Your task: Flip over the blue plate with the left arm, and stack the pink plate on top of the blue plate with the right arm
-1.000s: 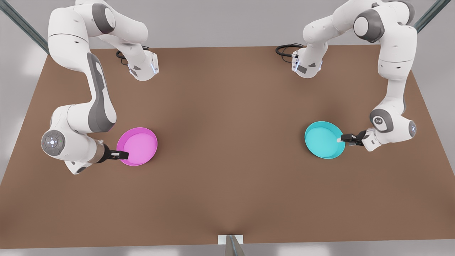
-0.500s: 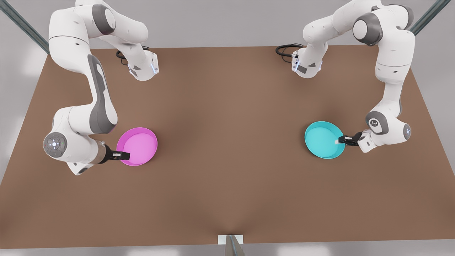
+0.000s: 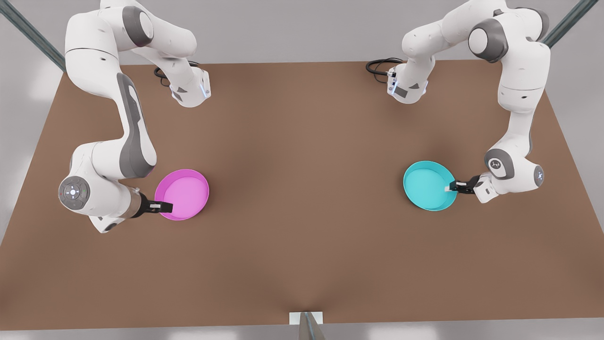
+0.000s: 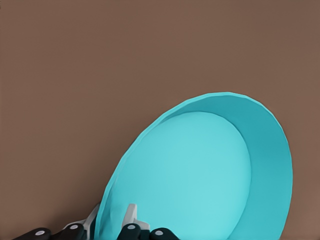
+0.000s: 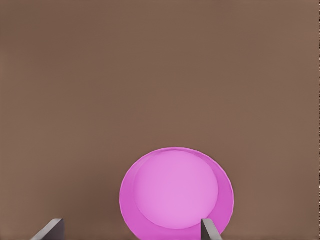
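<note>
The blue plate (image 3: 428, 185) sat open side up on the brown table (image 3: 302, 226), over toward the front view's right. The left hand (image 3: 451, 187) was at the rim on the side nearest that arm. In the left wrist view the plate (image 4: 210, 175) looked tilted, and you could see one finger (image 4: 131, 216) inside the wall and the other outside, not yet pinched onto the rim. So yeah, that hand was still closing on the plate, and the plate hadn't been turned over.

The pink plate (image 3: 184, 194) was way across the table on the front view's left, well apart from the blue one, also sitting open side up and flat. The right hand (image 3: 166, 206) hung at its edge, on the side closest to that arm's wrist, with the black fingers reaching over the rim. In the right wrist view the pink plate (image 5: 176, 194) sat between two grey fingertips (image 5: 50, 230) spread wide, one off to the left of the dish and the other over its right rim. So that hand was open and holding nothing.

Both white arms reached down from their bases at the far edge of the table, with black cables (image 3: 380, 66) coiled by the bases.
</note>
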`<state>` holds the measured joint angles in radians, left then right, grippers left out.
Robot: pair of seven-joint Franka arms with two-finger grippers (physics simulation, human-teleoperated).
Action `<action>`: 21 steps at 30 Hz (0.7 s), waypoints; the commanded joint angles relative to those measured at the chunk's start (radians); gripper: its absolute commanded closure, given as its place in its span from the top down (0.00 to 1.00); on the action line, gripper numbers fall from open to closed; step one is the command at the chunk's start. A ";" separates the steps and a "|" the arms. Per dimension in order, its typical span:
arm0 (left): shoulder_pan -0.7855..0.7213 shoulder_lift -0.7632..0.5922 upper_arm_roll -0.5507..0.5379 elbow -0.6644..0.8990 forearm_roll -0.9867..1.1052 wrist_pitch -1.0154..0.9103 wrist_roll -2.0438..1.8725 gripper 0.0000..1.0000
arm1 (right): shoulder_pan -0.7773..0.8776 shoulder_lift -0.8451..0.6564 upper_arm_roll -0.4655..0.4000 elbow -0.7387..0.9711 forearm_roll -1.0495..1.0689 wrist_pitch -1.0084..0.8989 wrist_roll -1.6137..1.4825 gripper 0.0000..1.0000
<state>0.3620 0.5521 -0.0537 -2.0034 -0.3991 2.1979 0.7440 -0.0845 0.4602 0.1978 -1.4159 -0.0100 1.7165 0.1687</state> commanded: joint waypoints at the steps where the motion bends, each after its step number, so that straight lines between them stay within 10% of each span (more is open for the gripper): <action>1: 0.000 0.000 0.000 0.000 0.000 0.000 0.000 0.37 | 0.000 0.000 0.000 0.000 -0.001 0.000 0.000 1.00; 21: 0.000 0.006 0.000 0.002 0.000 -0.001 0.000 0.23 | 0.002 0.003 0.000 0.002 -0.001 0.000 0.000 1.00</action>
<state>0.3618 0.5571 -0.0539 -2.0020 -0.3559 2.2001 0.7399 -0.0827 0.4633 0.1954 -1.4146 -0.0107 1.7165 0.1687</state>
